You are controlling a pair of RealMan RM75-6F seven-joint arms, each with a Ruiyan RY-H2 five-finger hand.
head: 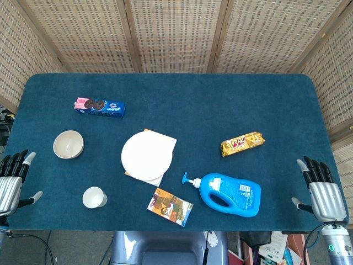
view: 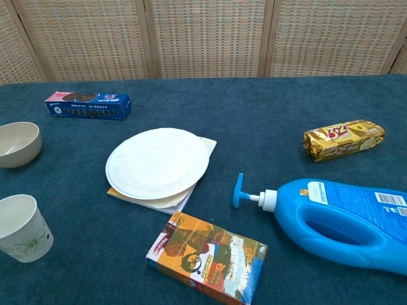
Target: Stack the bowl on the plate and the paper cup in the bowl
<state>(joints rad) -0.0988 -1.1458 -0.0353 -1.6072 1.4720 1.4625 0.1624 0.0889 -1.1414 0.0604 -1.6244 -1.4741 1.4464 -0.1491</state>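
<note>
A white plate [head: 146, 155] [view: 158, 162] lies near the table's middle on a pale square sheet. The cream bowl [head: 68, 144] [view: 18, 143] stands upright to its left. A white paper cup [head: 94, 197] [view: 22, 228] stands upright near the front edge, left of centre. My left hand [head: 11, 178] hovers at the table's left edge, fingers spread and empty, well left of the bowl and cup. At the front right corner my right hand [head: 321, 190] is spread too, holding nothing. Neither hand shows in the chest view.
A blue detergent bottle [head: 229, 193] [view: 343, 219] lies on its side right of the plate. A snack box [head: 170, 207] [view: 208, 258] lies at the front. A blue cookie pack [head: 100, 106] [view: 88, 105] sits at the back left, a gold snack pack [head: 242, 143] [view: 344, 140] on the right.
</note>
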